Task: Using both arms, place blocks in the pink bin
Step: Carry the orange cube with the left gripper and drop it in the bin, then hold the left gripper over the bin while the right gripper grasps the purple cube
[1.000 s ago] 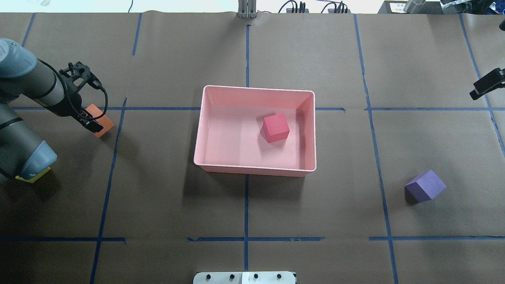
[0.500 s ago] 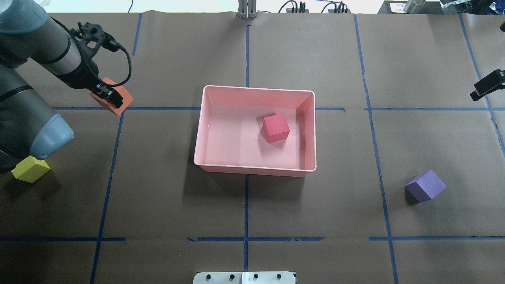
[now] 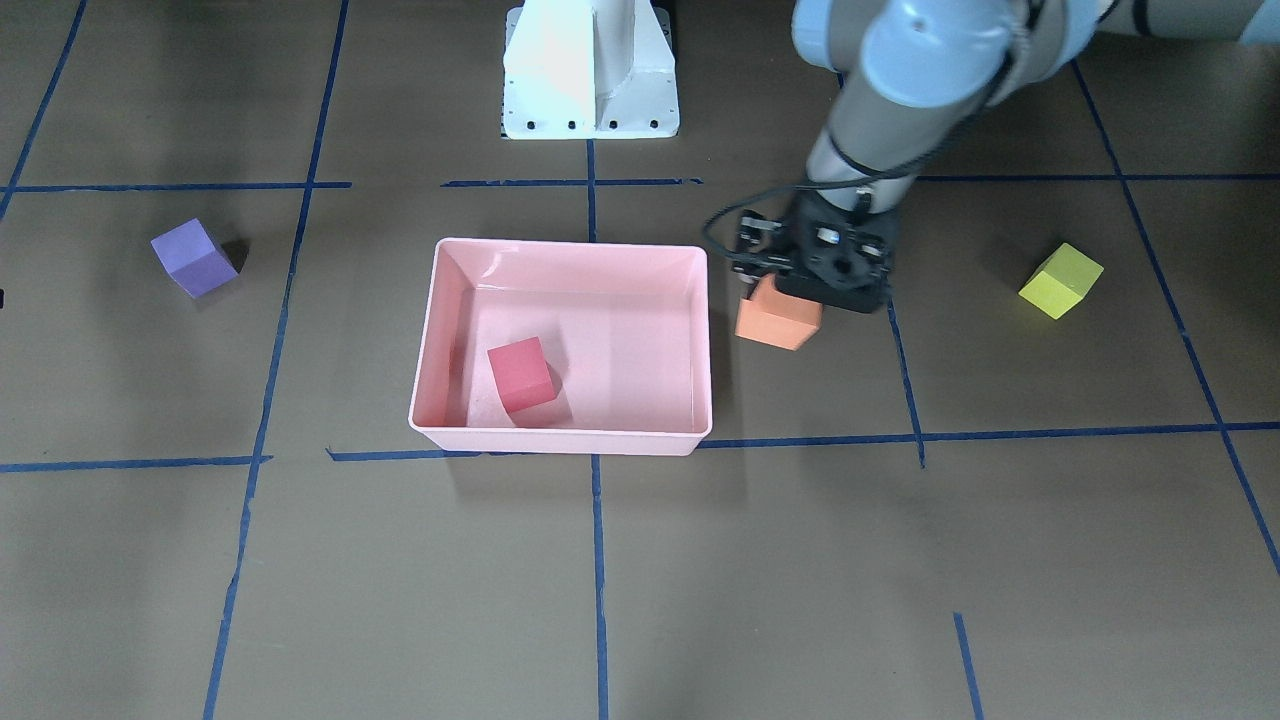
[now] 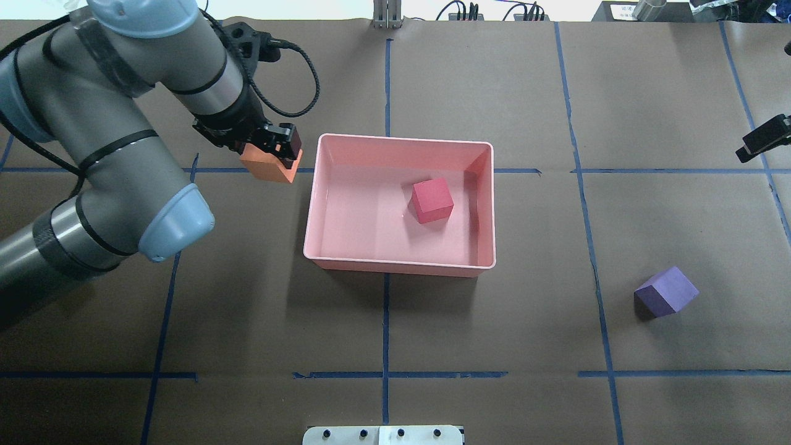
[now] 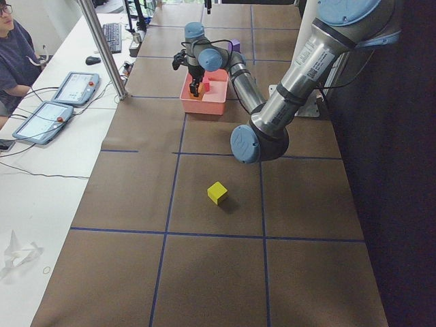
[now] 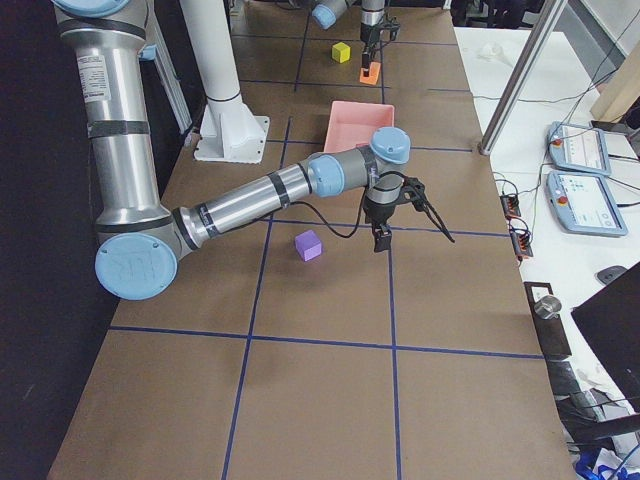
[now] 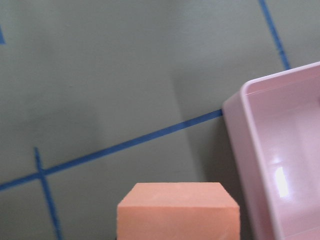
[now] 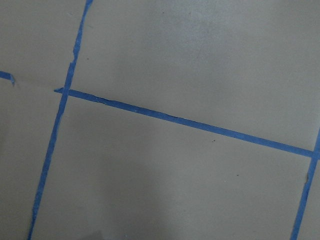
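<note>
My left gripper (image 4: pixel 269 152) is shut on the orange block (image 4: pixel 266 169) and holds it above the table just outside the left wall of the pink bin (image 4: pixel 401 139). In the front view the orange block (image 3: pixel 776 324) hangs under the gripper (image 3: pixel 790 288), right of the bin (image 3: pixel 570 244). The red-pink block (image 4: pixel 432 199) lies inside the bin. The purple block (image 4: pixel 666 291) lies on the table at the right. The yellow-green block (image 3: pixel 1060 281) lies on the table behind the left arm, hidden in the overhead view. My right gripper (image 4: pixel 763 137) shows only partly at the right edge, with nothing visible in it.
The white pedestal (image 3: pixel 590 70) stands at the robot's side of the table. Blue tape lines cross the brown table cover. A side desk with tablets (image 5: pixel 75 88) and a metal post (image 5: pixel 102 48) lie beyond the far table edge.
My left arm has swung to the right with the orange block, from the table's left side to just beside the bin's left wall. It now hides the yellow-green block. The right gripper has barely moved.
</note>
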`<control>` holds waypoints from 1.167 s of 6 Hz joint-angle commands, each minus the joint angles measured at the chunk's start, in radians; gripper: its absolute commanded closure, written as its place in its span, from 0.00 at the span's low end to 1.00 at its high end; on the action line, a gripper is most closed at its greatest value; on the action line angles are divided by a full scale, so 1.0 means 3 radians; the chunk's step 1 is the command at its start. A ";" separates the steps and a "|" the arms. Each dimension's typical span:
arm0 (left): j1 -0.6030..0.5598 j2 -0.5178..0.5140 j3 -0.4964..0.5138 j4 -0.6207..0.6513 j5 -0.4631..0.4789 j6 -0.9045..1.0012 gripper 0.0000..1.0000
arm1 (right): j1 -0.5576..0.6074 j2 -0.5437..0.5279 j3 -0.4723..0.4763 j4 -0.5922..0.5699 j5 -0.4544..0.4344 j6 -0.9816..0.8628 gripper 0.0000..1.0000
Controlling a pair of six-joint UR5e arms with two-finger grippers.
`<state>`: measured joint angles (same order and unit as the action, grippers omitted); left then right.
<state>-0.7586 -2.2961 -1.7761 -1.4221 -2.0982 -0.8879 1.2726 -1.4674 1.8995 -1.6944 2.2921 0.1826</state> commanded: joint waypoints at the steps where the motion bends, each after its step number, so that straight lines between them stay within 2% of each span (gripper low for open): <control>1: 0.0456 -0.0399 0.0228 0.0005 0.0528 -0.0684 0.00 | -0.0115 -0.0007 0.0207 0.0028 0.0050 0.0320 0.00; 2: 0.0468 -0.0253 0.0108 0.0000 0.0627 -0.0646 0.00 | -0.0358 -0.0078 0.0456 0.0039 0.0015 0.0641 0.00; 3: 0.0463 -0.0216 0.0086 0.0005 0.0628 -0.0539 0.00 | -0.0584 -0.0312 0.0616 0.0383 -0.0067 0.0857 0.00; 4: 0.0463 -0.0165 0.0086 0.0000 0.0628 -0.0523 0.00 | -0.0955 -0.0744 0.0587 0.1363 -0.0315 0.1319 0.00; 5: 0.0463 -0.0159 0.0086 0.0000 0.0628 -0.0522 0.00 | -0.1324 -0.0977 0.0571 0.1813 -0.0571 0.1633 0.00; 7: 0.0468 -0.0134 0.0086 -0.0005 0.0638 -0.0522 0.00 | -0.1725 -0.1065 0.0546 0.1838 -0.0803 0.1459 0.01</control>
<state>-0.6192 -2.3392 -1.7502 -1.4232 -1.9082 -1.0442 0.8136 -1.7671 2.0658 -1.1592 2.0851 0.6466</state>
